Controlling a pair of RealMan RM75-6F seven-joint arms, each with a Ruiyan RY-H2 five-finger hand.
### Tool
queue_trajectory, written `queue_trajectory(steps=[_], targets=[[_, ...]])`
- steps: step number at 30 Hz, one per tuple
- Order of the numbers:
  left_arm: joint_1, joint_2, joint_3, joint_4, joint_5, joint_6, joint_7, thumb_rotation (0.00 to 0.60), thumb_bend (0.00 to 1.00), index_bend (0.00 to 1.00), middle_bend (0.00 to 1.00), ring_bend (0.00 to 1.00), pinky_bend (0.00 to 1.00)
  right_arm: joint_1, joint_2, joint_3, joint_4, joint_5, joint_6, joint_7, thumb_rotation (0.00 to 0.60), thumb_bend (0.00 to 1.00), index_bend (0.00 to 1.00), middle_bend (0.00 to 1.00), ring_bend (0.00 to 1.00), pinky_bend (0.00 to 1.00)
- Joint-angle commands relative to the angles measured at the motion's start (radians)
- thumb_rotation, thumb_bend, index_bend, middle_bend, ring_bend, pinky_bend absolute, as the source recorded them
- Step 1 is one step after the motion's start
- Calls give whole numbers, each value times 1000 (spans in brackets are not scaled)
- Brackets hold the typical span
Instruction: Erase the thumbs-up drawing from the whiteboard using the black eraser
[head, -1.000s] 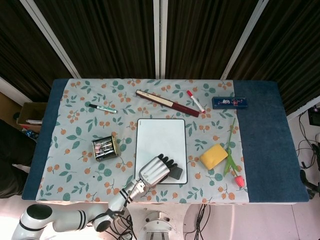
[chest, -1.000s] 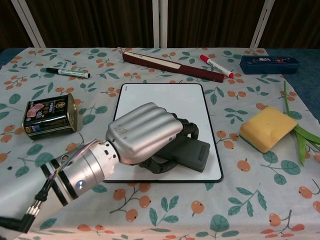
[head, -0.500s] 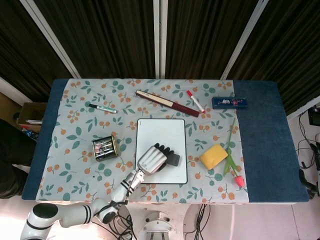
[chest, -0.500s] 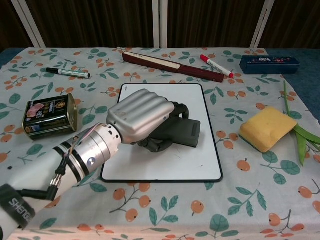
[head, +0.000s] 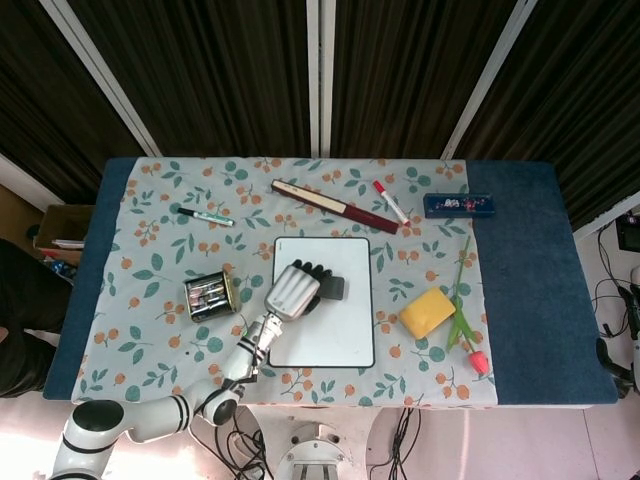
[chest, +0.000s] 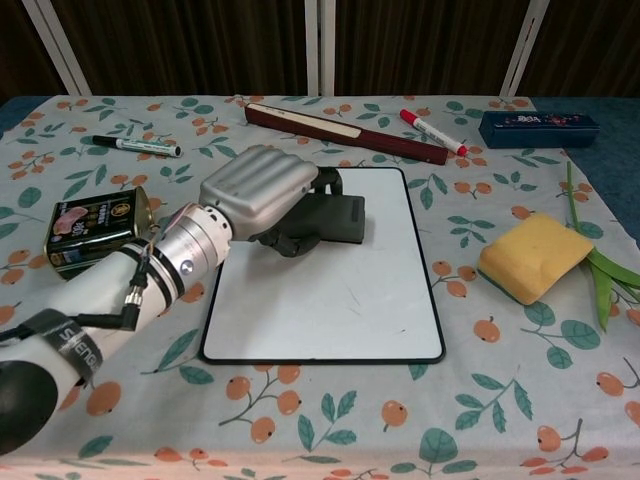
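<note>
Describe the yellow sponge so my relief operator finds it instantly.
Start at the whiteboard in the middle of the floral cloth and look to its right. The sponge lies there beside a green flower stem. It is the only yellow block on the table.

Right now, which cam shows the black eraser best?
Chest view. The black eraser is large there, lying flat on the whiteboard, its right end clear of the left hand that holds it. In the head view the eraser is only a small dark patch poking out beside the hand.
</note>
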Motion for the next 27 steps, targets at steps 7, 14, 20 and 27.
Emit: queue_trajectory(steps=[7,14,20,27], targets=[[-7,70,-62,-29,-51,36,-42,600,513,836,766,649,737,3,0,0,-5,-1,-3,-7,600,341,0,0,0,0],[35,172,-55,-44,-85,40,-127,600,512,836,766,648,737,4,-3,-2,-8,-2,-4,-15,600,341,0,0,0,0],[73,208,-15,31,-85,48,-228,600,513,836,766,648,737,6,-7,-6,-12,-7,-5,-28,600,341,0,0,0,0],[92,208,17,113,-63,59,-360,600,512,796,735,618,725,5,-7,-6,-25,-6,0,-46,600,340,0,0,0,0]])
